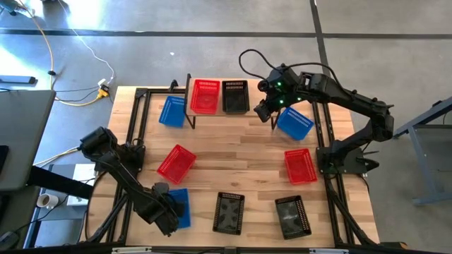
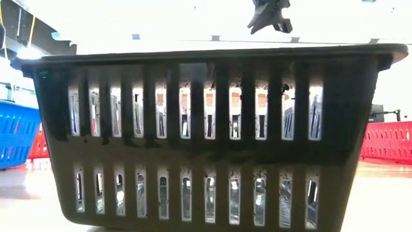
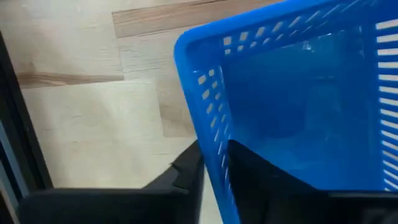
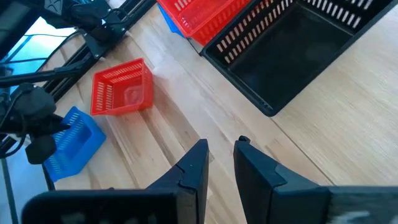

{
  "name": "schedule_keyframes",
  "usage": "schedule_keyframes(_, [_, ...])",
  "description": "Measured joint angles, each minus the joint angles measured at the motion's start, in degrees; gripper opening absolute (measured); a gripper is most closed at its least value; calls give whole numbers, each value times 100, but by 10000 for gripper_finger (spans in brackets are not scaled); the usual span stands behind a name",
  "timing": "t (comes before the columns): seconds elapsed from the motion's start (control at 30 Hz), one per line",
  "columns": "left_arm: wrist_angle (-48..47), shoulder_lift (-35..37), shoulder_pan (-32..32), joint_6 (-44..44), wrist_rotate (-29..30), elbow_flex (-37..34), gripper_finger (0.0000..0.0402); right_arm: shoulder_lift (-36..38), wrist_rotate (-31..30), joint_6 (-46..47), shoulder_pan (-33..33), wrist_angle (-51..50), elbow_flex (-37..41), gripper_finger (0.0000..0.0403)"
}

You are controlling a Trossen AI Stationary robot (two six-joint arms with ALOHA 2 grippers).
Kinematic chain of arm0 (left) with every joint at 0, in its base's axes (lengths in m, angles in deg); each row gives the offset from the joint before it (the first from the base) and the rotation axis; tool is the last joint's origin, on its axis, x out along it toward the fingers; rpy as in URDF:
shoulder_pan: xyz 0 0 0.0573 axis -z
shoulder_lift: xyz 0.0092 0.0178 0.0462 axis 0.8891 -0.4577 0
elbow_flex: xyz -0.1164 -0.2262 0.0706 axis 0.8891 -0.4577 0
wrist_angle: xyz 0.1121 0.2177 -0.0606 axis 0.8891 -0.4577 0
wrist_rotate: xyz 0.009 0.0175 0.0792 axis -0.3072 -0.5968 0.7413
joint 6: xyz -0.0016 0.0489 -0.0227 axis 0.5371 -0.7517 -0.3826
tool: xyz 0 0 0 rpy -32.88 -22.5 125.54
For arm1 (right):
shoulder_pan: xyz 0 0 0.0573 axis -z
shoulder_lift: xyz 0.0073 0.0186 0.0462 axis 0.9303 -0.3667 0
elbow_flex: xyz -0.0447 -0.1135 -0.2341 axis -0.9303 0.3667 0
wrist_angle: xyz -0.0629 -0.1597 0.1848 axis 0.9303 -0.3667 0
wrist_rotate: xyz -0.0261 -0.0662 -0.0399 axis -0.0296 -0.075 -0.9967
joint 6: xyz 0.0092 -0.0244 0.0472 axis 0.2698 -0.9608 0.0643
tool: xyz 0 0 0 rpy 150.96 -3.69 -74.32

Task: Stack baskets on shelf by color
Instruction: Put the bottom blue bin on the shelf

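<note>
On the shelf [image 1: 212,113] at the far edge stand a red basket [image 1: 205,96] and a black basket [image 1: 235,96]. A blue basket [image 1: 172,111] sits by the shelf's left end. My left gripper [image 1: 170,212] points down at the near left, shut on another blue basket [image 1: 182,204]. My right gripper [image 1: 270,107] hangs high by the shelf's right end, slightly open, with nothing between its fingers [image 4: 219,146]. Beside it a third blue basket [image 1: 294,121] lies on the table. My left gripper [image 3: 214,155] holds the blue basket's left side wall [image 3: 211,127] at the rim. One finger [image 3: 186,171] is outside the wall and the other [image 3: 267,168] is inside the basket. The fingers come from above, pointing down. The basket's bottom [image 2: 13,161] is on the table.
Loose on the table lie two red baskets [image 1: 176,162] [image 1: 300,166] and, along the near edge, two black baskets [image 1: 229,212] [image 1: 292,216]. One black basket [image 2: 206,129] fills the low view. Black frame rails [image 1: 138,134] run along both table sides.
</note>
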Motion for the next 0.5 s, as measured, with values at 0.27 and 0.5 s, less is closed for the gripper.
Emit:
schedule_keyframes(0.27, [74,57,0,-32,19,22,10,0,-1,-23,0,0,0,64])
schedule_keyframes(0.5, [-293,55,0,-74,492,705,3,0,299,-177,-7,-2,0,64])
